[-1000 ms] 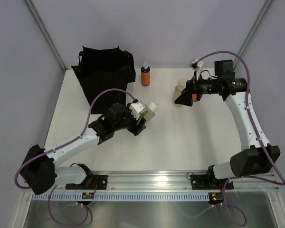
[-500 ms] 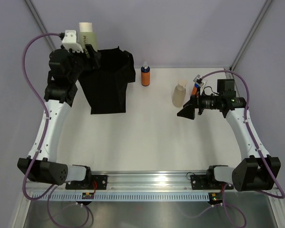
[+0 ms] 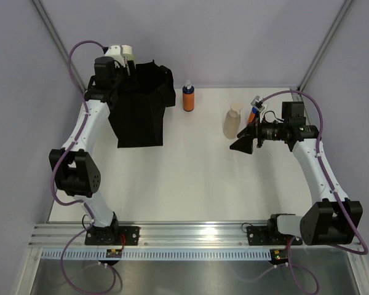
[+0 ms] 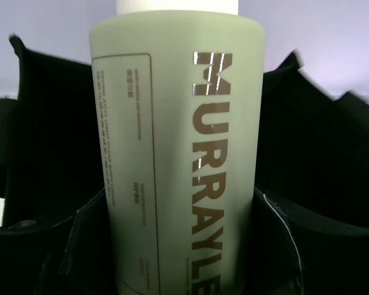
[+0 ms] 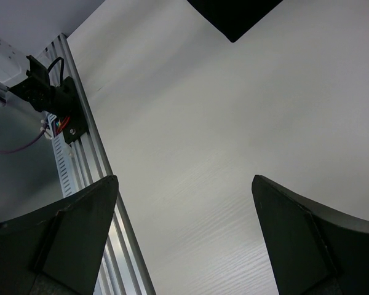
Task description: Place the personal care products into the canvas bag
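Observation:
My left gripper is shut on the olive-green bottle with a cream cap and holds it over the back left rim of the black canvas bag. In the left wrist view the bottle fills the frame between my fingers, with black bag fabric around it. An orange bottle with a blue top stands right of the bag. A beige bottle stands by my right gripper, which is open and empty over bare table. A second orange bottle is partly hidden behind the right wrist.
The aluminium rail runs along the near edge and shows in the right wrist view. Grey walls close in the back and sides. The white table lies between the arms.
My left arm carried the olive-green bottle from mid-table up to the bag, then down over its rim. My right gripper sank a little beside the beige bottle and has held still since.

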Tool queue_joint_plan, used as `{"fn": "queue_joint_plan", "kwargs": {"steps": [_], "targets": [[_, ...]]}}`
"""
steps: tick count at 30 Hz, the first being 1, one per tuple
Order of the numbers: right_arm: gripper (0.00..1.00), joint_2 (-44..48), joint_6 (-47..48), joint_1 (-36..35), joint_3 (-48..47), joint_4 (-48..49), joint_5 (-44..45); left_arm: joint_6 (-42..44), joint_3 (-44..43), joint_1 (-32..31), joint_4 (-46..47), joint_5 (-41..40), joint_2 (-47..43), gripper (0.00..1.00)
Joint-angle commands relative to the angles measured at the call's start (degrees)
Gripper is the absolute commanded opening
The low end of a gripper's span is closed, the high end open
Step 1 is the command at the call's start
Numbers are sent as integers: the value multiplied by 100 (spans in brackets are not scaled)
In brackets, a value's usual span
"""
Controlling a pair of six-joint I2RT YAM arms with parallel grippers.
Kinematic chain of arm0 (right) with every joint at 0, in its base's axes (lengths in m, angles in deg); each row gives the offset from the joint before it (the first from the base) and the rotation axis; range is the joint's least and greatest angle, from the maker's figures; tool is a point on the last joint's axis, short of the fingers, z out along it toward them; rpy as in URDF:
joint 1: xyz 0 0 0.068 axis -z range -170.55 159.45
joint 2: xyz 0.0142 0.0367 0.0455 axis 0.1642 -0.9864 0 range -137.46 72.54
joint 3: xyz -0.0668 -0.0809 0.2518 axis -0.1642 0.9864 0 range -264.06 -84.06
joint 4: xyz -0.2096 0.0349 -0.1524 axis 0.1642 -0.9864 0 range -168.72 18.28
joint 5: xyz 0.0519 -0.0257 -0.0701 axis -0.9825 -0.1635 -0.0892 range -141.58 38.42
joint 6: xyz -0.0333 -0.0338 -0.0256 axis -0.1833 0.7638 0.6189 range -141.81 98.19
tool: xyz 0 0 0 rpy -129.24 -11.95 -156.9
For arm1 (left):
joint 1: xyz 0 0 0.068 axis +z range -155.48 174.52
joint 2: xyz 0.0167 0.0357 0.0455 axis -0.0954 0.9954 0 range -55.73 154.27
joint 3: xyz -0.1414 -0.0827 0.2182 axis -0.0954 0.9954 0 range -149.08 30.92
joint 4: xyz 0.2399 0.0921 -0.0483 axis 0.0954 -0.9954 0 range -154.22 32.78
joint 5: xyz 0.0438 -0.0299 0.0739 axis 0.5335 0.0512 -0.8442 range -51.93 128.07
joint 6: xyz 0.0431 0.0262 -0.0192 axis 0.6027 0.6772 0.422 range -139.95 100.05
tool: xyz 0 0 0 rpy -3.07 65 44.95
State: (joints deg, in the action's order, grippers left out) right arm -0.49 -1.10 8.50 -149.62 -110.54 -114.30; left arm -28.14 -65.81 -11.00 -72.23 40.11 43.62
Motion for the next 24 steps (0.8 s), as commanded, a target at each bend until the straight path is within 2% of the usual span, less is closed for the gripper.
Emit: {"fn": "queue_joint_plan", "kwargs": {"steps": [1, 9, 16, 21, 24], "targets": [[100, 70, 126, 51, -71, 86, -206, 133, -470, 121, 1149, -178, -250, 0], [99, 52, 135, 51, -53, 95, -188, 159, 485, 209, 912, 287, -530, 0], [99, -9, 126, 51, -80, 51, -232, 317, 1050, 209, 244, 42, -891, 0], [99, -18, 144, 51, -97, 25, -223, 449, 577, 235, -423, 50, -435, 3], [100, 0, 153, 51, -80, 33, -206, 371, 523, 235, -259, 234, -486, 5]]}}
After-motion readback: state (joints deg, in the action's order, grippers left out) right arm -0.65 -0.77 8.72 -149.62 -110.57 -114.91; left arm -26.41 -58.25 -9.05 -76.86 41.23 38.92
